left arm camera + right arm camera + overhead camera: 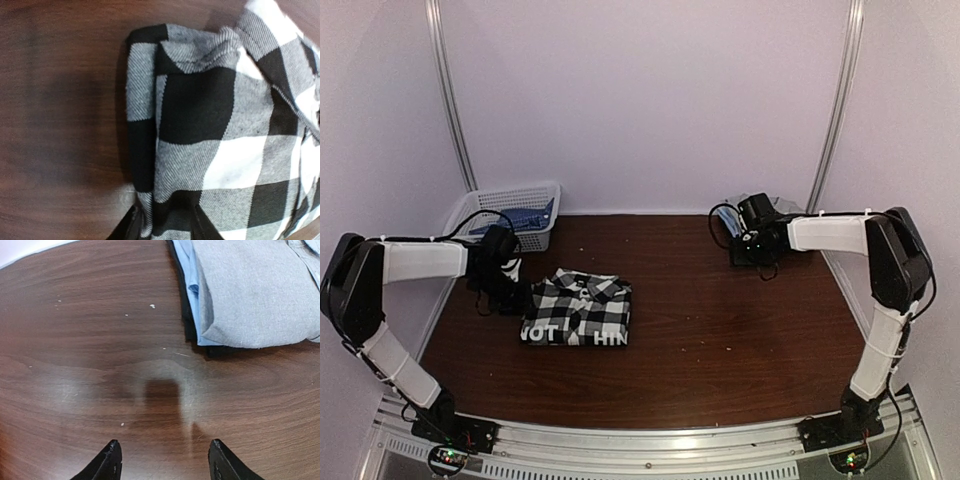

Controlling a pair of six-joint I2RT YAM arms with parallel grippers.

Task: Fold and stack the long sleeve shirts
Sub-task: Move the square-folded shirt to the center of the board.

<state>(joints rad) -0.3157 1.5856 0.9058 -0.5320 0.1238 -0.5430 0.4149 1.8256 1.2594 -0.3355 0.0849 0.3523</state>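
The black-and-white checked shirt (578, 308) lies folded on the table left of centre, its lettering showing at the near edge. My left gripper (518, 297) is at its left edge. In the left wrist view the fingers (131, 227) stand apart over the folded edge of the checked cloth (210, 125), with my left gripper (167, 225) holding nothing between them. My right gripper (745, 243) is at the back right, open and empty (165, 460) above bare wood. Beyond it a folded grey shirt (250, 290) lies on a light blue shirt (192, 285).
A white plastic basket (515, 215) holding something blue stands in the back left corner. Small light crumbs (152, 306) dot the brown table (720, 340). White walls close in the back and both sides.
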